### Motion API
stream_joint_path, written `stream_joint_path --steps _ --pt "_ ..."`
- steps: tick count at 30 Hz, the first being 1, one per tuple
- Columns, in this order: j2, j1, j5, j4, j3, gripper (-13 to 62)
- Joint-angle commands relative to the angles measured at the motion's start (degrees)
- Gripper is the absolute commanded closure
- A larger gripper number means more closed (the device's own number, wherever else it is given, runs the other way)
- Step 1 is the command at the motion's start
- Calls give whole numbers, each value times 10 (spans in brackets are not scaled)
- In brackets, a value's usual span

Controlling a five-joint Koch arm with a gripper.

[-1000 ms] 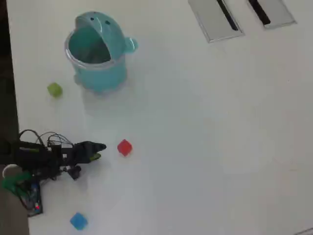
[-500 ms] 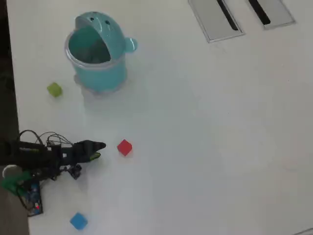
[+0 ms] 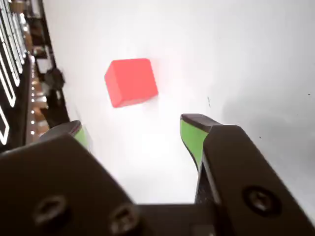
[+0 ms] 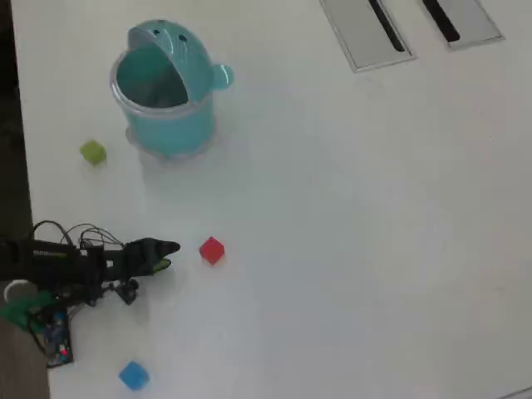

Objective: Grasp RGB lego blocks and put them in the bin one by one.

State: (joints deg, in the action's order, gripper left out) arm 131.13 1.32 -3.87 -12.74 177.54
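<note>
The small plain red cube (image 4: pixel 212 250) lies on the white worktop (image 4: pixel 349 216), just beyond the tip of the pincer (image 4: pixel 169 254) in the overhead view, apart from it and not touched. In the wrist view the red cube (image 3: pixel 131 81) sits ahead of the two green-padded black fingers (image 3: pixel 193 135), a little toward the left one, with bare white surface showing between them. The pincer (image 3: pixel 138 132) is partly open and pinches nothing.

The small yellow-green cube (image 4: pixel 93 152) rests near the left side of the worktop, just beside the teal round plastic bucket (image 4: pixel 166 87) with its raised hood bearing two dark dots and its small side knob. The bucket stands upright toward the upper left of the overhead view, well apart from the red cube, and its opening looks dark inside; what it holds cannot be told. The small light blue cube (image 4: pixel 133 376) lies near the lower left edge, below the black arm with its loose wires (image 4: pixel 71 266). Two flat grey rectangular plates with black slots (image 4: pixel 366 29) lie at the top right, far from everything else.
</note>
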Motion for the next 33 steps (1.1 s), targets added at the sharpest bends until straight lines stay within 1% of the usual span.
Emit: stream_joint_path --steps 1,24,27,33 --pt "36 0 -11 -1 41 149" --pt "36 -1 -22 -4 41 150" --pt "36 1 -46 -10 41 150" --pt "37 4 -121 -89 41 150"
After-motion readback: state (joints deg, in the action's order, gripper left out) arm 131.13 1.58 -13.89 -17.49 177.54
